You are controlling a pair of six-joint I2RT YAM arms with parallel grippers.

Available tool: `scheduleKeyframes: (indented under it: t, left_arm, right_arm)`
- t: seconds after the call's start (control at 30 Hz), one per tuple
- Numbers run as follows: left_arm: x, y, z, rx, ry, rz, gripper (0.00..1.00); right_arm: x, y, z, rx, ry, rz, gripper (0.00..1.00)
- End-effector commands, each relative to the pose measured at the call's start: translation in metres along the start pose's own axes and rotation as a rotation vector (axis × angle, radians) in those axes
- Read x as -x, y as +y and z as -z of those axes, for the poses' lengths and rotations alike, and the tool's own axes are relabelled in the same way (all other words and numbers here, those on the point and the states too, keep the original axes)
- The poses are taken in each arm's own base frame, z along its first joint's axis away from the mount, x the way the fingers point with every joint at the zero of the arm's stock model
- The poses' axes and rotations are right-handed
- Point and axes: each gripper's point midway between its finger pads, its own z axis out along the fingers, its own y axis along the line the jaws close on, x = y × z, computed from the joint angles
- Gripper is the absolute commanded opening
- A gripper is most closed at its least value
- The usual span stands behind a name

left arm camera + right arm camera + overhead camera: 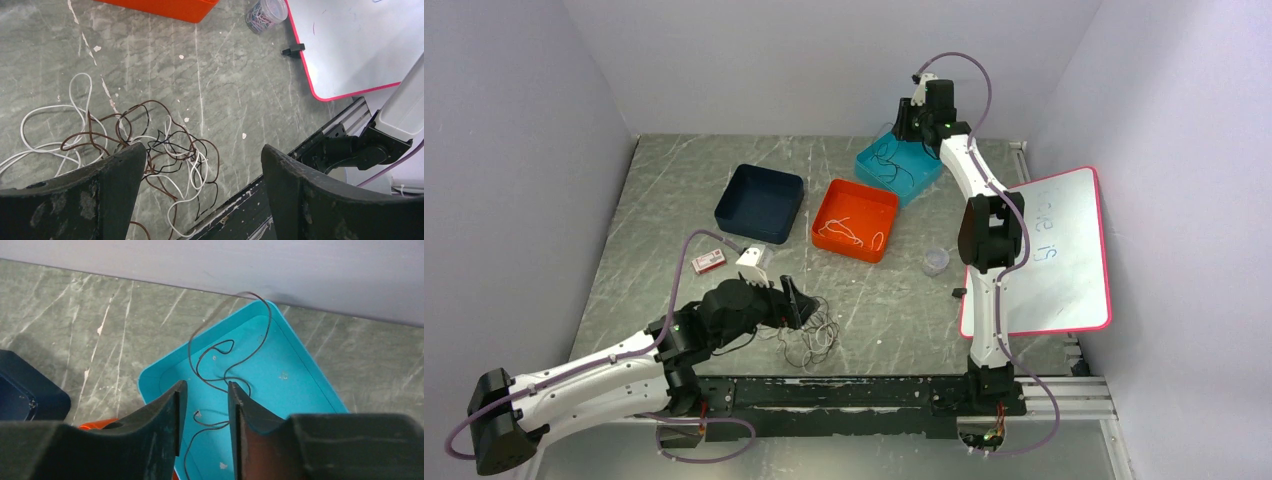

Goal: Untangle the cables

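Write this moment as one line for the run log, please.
left tool: open above cable tangle on table | right tool: open over teal tray | dark cable: in teal tray

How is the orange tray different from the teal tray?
The orange tray holds a white cable; the teal tray holds a dark cable. The teal tray sits far back by the wall, while the orange tray is nearer the middle of the table. The teal tray is turned cornerwise in the top view; the orange tray is only slightly skewed. Both are shallow, open, rectangular trays.
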Motion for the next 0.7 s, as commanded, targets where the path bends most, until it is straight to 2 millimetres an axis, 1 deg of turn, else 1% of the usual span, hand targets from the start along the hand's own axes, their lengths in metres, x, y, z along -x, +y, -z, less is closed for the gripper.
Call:
scheduleKeyframes:
  t: [0.0,0.1,0.2,0.33,0.4,0.53,0.67]
  left_arm:
    - [-0.002,-0.004,-0.002,-0.019,0.012,-0.001,0.9]
    - [-0.001,-0.003,-0.002,-0.012,0.01,-0.004,0.9]
    - [0.0,-0.004,-0.002,-0.015,0.007,-0.004,0.9]
    - [-0.002,-0.003,-0.001,-0.018,0.013,-0.005,0.9]
    - [-0.003,-0.004,-0.001,-0.023,0.017,-0.006,0.9]
    - [-0.005,-0.005,-0.002,-0.026,0.025,-0.011,0.9]
    - [-0.004,-0.006,-0.001,-0.033,0.024,-0.012,0.9]
  right_arm:
    - [0.011,-0.01,0.018,-0.065,-0.017,-0.004,0.41]
    - [0.006,-0.014,0.027,-0.097,0.01,-0.002,0.46]
    - [-0.006,-0.011,0.034,-0.082,0.075,0.01,0.47]
    - [-0.036,-0.011,0.046,-0.082,0.186,0.013,0.46]
    - [-0.051,-0.012,0.047,-0.079,0.225,0.014,0.45]
    - [-0.073,-0.002,0.047,-0.008,0.289,0.01,0.41]
    - [-0.085,0.011,0.046,0.075,0.315,0.007,0.45]
